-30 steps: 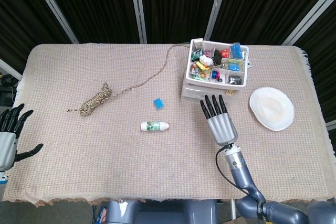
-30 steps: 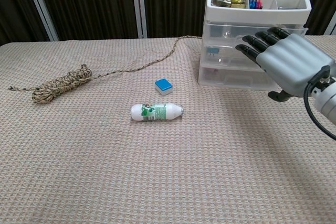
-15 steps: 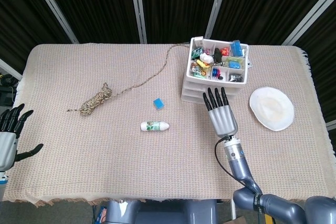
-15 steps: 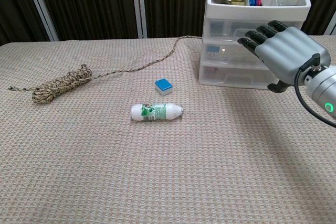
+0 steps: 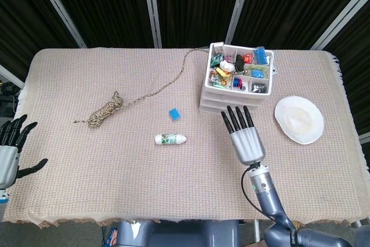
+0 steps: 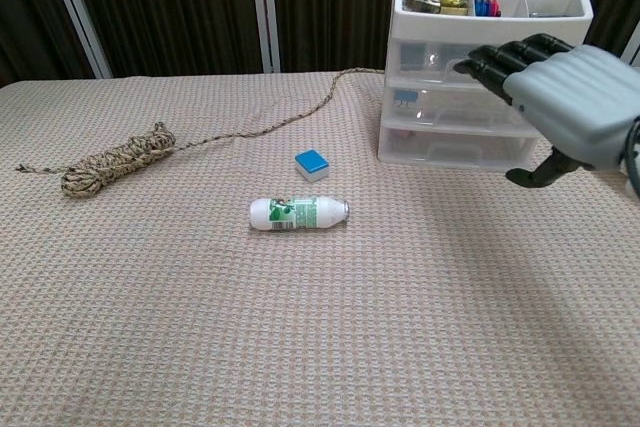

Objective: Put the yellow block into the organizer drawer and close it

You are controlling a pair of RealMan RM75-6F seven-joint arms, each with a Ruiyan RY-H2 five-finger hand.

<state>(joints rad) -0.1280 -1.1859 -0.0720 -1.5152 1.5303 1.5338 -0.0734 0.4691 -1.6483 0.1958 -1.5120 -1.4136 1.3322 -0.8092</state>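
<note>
Right hand flat, fingers extended and apart, holding nothing, just before the organizer front. Fingertips directed at the drawer fronts; contact not determinable. Drawers appear pushed in, long axis running across the hand's reach. Yellow block not visible on the worktop; location cannot be told. Left hand spread and unladen at the left edge, well apart.
</note>
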